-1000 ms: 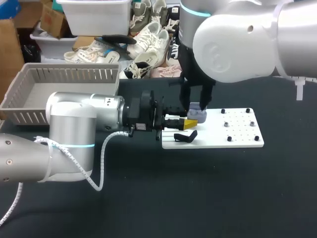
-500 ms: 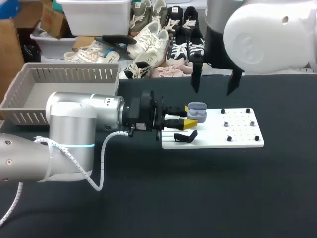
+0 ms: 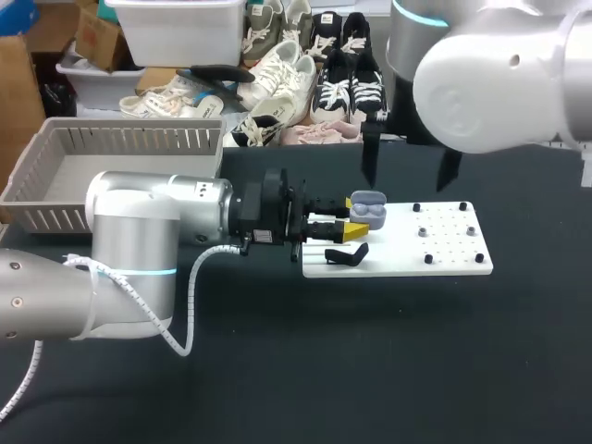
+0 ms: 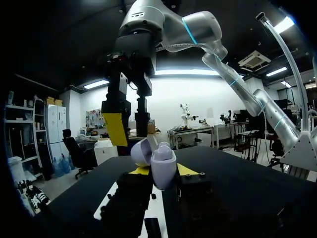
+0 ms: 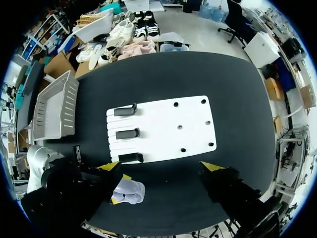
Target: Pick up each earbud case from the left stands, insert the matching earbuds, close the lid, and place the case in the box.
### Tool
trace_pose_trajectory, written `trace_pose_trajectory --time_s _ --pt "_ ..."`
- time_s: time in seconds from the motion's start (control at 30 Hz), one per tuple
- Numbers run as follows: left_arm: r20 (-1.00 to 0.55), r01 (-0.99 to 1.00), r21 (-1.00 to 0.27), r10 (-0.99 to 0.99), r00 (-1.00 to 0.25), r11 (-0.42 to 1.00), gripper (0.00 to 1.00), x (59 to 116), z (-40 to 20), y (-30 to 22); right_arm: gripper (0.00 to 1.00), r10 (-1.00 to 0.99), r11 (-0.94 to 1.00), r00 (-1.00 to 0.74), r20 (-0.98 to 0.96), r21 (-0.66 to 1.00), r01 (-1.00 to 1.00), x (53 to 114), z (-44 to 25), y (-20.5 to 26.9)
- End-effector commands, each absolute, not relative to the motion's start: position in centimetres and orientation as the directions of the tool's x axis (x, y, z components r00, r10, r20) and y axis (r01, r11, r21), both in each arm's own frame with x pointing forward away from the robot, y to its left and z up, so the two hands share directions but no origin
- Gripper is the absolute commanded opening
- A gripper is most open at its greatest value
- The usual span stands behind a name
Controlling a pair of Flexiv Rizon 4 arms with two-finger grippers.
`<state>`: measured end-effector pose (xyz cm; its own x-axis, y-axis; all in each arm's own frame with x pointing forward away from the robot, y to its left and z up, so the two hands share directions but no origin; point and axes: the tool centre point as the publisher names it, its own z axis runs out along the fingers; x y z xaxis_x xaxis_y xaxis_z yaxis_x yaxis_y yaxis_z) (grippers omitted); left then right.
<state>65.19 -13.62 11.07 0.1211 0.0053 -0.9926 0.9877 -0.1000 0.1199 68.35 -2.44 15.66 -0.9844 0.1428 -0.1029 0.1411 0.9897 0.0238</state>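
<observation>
My left gripper (image 3: pixel 354 215) is shut on a lavender earbud case (image 3: pixel 369 209) and holds it, lid up, just over the left end of the white board (image 3: pixel 444 264). In the left wrist view the case (image 4: pixel 159 163) sits between the yellow fingertips (image 4: pixel 186 169). My right gripper (image 3: pixel 407 180) hangs open above the board, a little behind and to the right of the case, with nothing in it. In the right wrist view its wide-spread fingertips (image 5: pixel 212 166) frame the board (image 5: pixel 168 126), and the case (image 5: pixel 129 192) shows beside one finger.
Black stands (image 5: pixel 128 133) line the board's left side; one stand (image 3: pixel 347 252) lies just in front of the case. Several small dark pegs (image 3: pixel 422 232) dot the board's right half. A grey basket (image 3: pixel 55 176) sits at the far left of the table.
My right gripper has let go at the case, opened wide and moved level to the right. The left gripper has kept still with the case.
</observation>
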Motion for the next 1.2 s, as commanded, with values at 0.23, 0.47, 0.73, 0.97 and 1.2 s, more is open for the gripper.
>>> trace_pose_trajectory --time_s 0.23,0.47,0.73,0.97,1.2 --pt "-0.992 0.988 0.122 0.004 0.123 -0.095 0.0 65.0 11.1 -13.6 1.0 0.132 0.991 -0.988 -0.077 0.019 0.131 67.3 15.4 -2.5" --pt "-0.992 0.988 0.122 0.004 0.123 -0.095 0.0 65.0 11.1 -13.6 1.0 0.111 0.994 -0.992 -0.063 0.028 0.109 65.3 16.2 -2.7" --pt "-0.992 0.988 0.122 0.004 0.123 -0.095 0.0 65.0 11.1 -13.6 1.0 0.14 0.987 -0.962 -0.236 0.11 0.117 65.1 20.2 -4.4" --pt "-0.993 0.992 0.116 0.021 0.117 -0.052 0.0 64.7 12.2 -12.4 1.0 -0.016 0.975 -0.959 -0.284 0.207 -0.078 62.3 23.6 -5.2" --pt "-0.991 0.991 0.121 0.072 0.116 0.065 0.0 65.2 14.4 -9.5 1.0 -0.063 0.969 -0.961 -0.269 0.215 -0.124 61.5 23.3 -5.4"
